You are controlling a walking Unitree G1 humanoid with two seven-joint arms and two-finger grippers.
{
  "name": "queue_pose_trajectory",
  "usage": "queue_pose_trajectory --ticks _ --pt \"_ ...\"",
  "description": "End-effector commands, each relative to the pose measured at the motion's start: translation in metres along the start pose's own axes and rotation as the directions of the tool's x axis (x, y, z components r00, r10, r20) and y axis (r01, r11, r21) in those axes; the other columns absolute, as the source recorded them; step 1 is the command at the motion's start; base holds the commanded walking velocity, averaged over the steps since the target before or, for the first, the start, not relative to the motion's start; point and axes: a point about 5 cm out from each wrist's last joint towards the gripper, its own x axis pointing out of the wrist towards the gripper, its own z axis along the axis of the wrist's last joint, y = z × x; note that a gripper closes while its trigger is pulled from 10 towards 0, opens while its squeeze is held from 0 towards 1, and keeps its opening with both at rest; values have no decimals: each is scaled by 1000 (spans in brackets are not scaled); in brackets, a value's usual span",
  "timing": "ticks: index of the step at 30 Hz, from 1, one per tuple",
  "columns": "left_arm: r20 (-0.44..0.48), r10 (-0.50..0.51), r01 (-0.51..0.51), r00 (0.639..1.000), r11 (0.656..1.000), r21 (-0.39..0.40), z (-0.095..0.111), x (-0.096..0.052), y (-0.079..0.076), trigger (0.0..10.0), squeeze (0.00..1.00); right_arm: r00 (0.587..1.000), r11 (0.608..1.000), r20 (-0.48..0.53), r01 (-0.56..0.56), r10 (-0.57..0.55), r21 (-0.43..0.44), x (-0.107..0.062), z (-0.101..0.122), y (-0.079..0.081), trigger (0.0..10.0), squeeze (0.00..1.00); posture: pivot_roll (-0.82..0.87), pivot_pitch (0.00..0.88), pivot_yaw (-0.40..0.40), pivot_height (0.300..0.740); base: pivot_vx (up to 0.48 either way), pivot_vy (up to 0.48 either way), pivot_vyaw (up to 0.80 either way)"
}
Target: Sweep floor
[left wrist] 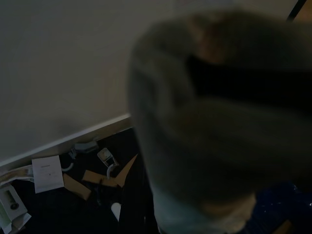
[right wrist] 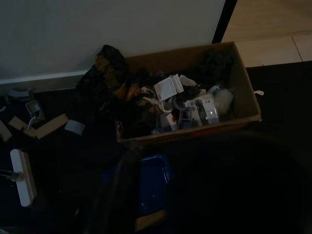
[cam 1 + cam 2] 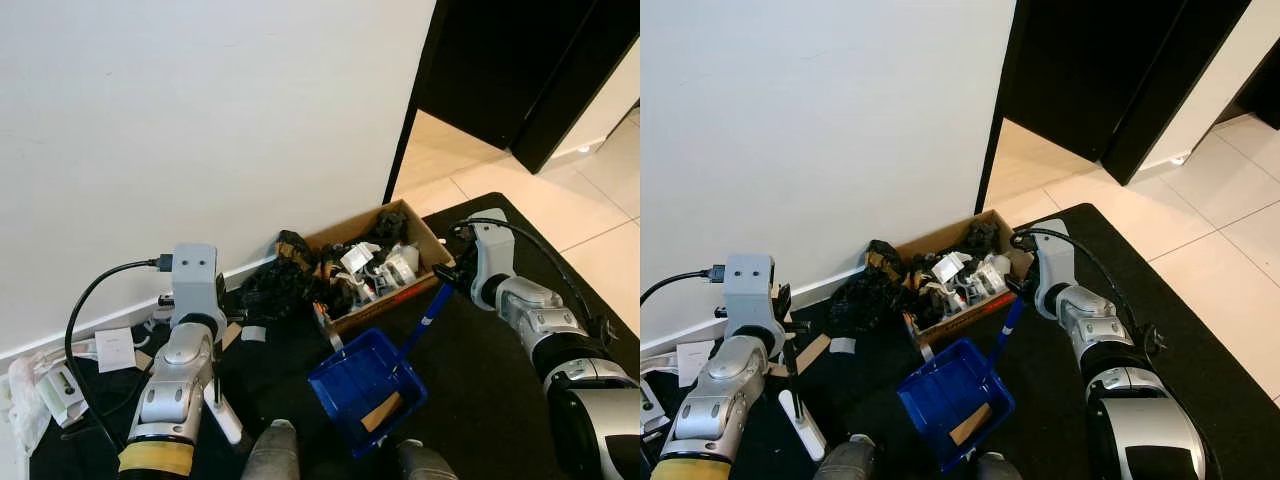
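Floor scraps, far left: a white paper slip (image 3: 114, 349), crumpled packaging (image 3: 45, 385) and brown card pieces (image 1: 100, 178) lie on the dark mat (image 3: 500, 400) along the skirting, still unswept.
Left gripper: the left gripper (image 3: 215, 375) sits high by the wall above a white broom head (image 3: 224, 412) that rests on the mat; a thin dark rod runs down to that head. It seems to hold the rod, but I cannot tell how the jaws stand, since the arm hides them and the left wrist view is blurred.
Black bag: a crumpled black bag (image 3: 275, 285) lies against the left end of the box.
Cardboard box: an open cardboard box (image 3: 425, 240) against the wall, full of white and black rubbish.
Blue dustpan: the blue dustpan (image 3: 365, 385) stands on the mat just in front of the box, with one brown scrap (image 3: 383, 411) inside.
Right gripper: the right gripper (image 3: 450, 278) is at the top of the pan's blue handle (image 3: 430, 310) and appears closed around it.
Step in hand: collecting, by my reading; the pan is set down near the box and the loose bits at the left remain.
Next move: likely the broom must draw those scraps rightwards across the mat into the pan's mouth while the right arm keeps the pan steady.
Writing: print on the slip and a red strip on the box front are too small to read; no brand can be made out.
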Motion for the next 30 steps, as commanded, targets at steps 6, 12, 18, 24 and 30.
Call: queue_pose_trajectory --ticks 6,12,18,24,30 --pt "-37 7 -7 999 1000 8 -10 -1 1 10000 0 997 995 71 1 -8 95 -2 -1 1 0 0 264 145 -35 740 0 0 0" --pt "-37 6 -6 999 1000 9 -11 -1 0 10000 0 996 989 85 -2 -11 150 -2 -4 3 0 0 264 145 -35 740 0 0 0" --pt "-37 6 -6 999 1000 9 -11 -1 0 10000 0 996 989 85 -2 -11 150 -2 -4 3 0 0 264 145 -35 740 0 0 0" --pt "-51 -1 2 999 1000 17 -14 -3 1 10000 0 902 971 390 106 -185 216 -40 89 -29 10000 0 247 150 -22 740 0 0 0" --pt "-54 -18 19 998 1000 24 -13 1 -2 10000 0 779 877 569 -51 -264 477 -91 158 -56 10000 0 232 152 -12 740 0 0 0"
